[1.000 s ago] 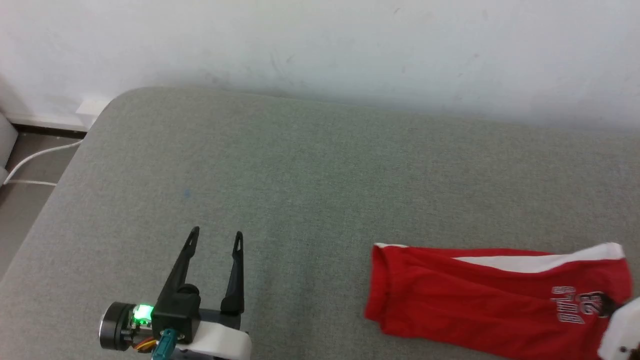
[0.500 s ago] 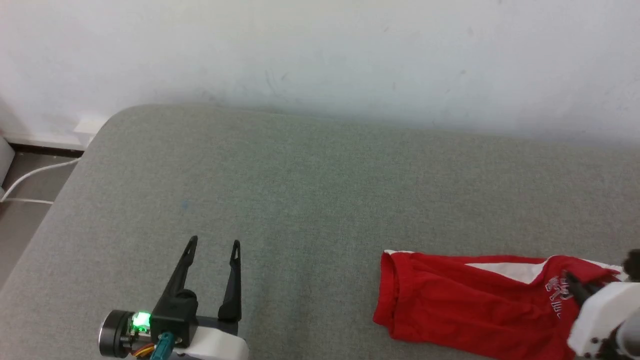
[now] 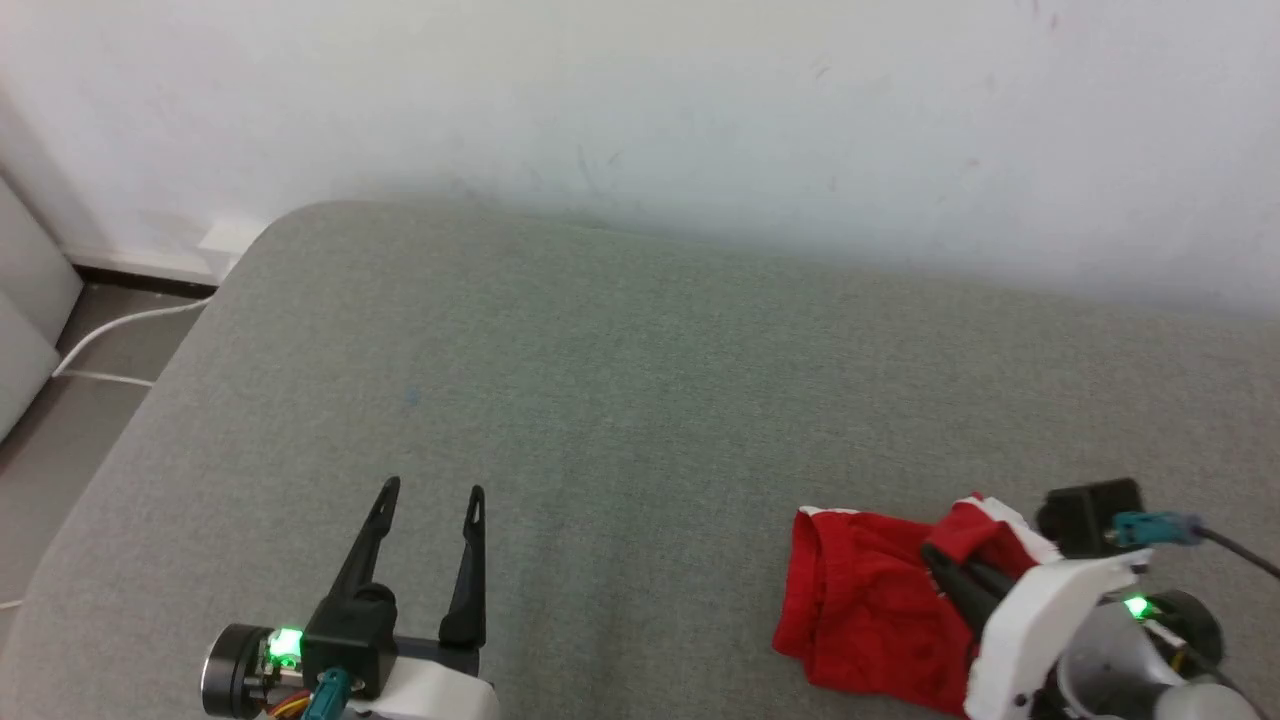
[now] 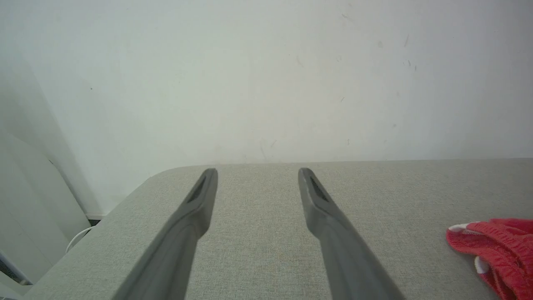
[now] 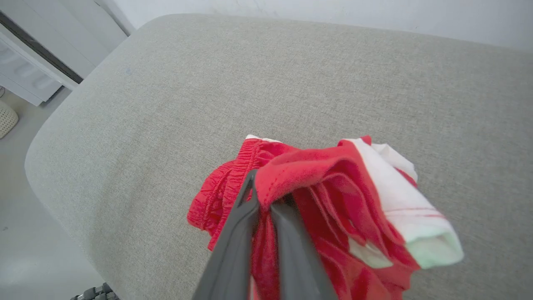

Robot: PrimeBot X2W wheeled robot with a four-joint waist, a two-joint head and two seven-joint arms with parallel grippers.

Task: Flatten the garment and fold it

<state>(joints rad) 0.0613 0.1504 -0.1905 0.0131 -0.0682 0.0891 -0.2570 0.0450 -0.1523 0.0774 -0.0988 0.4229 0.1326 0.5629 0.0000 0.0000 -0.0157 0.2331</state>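
On grey cushion (image 3: 640, 400), right pincer (image 5: 263, 196) grips garment (image 5: 325, 183) (bunched).

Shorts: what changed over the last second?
The right tool, shut on the shorts at the leg end, lifted it and carried it left toward the waistband, bunching them up. The left tool stayed open and idle above the cushion; the camera shifted slightly.

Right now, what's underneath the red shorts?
Grey cushion shows around the red shorts, which rest on it. The right tool pinches one end, raised over the waistband half. Anything beneath the fabric is covered.
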